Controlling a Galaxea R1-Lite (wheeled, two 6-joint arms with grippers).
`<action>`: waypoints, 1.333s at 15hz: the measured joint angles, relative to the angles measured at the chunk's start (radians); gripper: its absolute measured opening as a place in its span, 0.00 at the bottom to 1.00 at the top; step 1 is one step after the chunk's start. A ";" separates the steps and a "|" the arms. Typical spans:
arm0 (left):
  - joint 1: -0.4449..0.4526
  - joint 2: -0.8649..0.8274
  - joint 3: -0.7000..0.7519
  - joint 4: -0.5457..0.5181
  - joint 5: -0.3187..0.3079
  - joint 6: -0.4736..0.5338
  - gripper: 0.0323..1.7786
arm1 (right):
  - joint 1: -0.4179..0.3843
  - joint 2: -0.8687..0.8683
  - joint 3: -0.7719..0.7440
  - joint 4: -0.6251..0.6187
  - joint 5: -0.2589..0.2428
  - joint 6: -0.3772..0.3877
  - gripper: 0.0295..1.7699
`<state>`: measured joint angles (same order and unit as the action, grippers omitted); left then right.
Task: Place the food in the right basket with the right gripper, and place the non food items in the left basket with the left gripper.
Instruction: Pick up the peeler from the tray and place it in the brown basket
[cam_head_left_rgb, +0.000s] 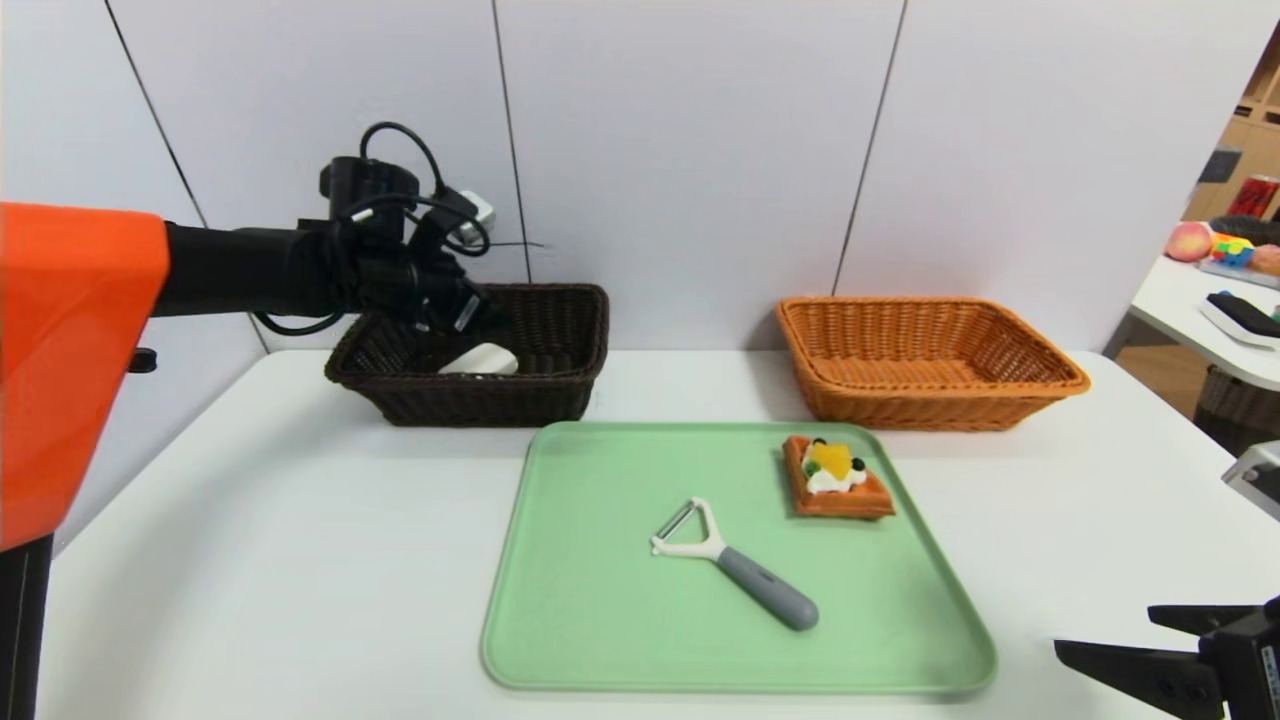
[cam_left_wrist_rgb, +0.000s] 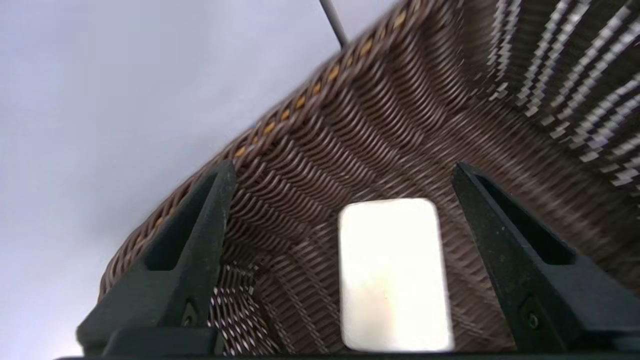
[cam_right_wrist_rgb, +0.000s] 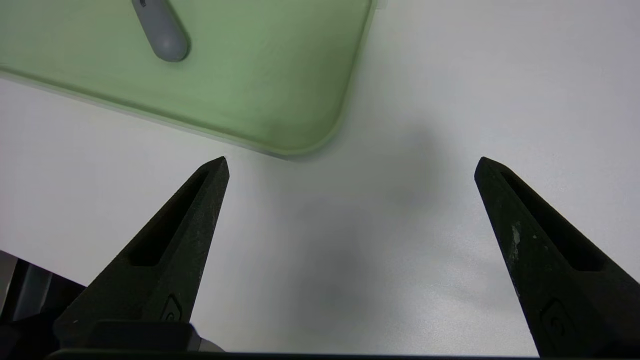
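White counter (cam_head_left_rgb: 300, 560) under pale wall panels carries a mint-green plastic tray (cam_head_left_rgb: 600, 620). On it the grey-handled, white-headed peeler (cam_head_left_rgb: 735, 565) lies diagonally, head toward the dark brown wicker basket (cam_head_left_rgb: 560, 395), where the left tool (cam_left_wrist_rgb: 340, 172) hangs wide above the white soap-like bar (cam_left_wrist_rgb: 395, 275); the peeler sits down-right of it.

We find no readable text, no brand, no number, no sign on anything in these views, only a white label on the right gripper (cam_head_left_rgb: 1110, 640) at the head view's lower edge, its print too small for us to make out
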<state>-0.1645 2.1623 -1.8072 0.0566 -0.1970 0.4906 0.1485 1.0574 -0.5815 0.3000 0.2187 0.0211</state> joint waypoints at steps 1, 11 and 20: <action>-0.004 -0.028 -0.018 0.057 -0.003 -0.046 0.87 | -0.002 -0.001 0.001 -0.005 0.001 0.000 0.96; -0.151 -0.410 0.210 0.553 -0.003 -0.433 0.93 | -0.001 -0.002 -0.001 -0.059 0.008 0.015 0.96; -0.484 -0.547 0.469 0.523 0.125 -0.706 0.95 | 0.006 -0.005 0.002 -0.059 0.008 0.016 0.96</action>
<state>-0.6483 1.6149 -1.3383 0.5791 -0.0717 -0.2149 0.1547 1.0526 -0.5791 0.2415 0.2264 0.0370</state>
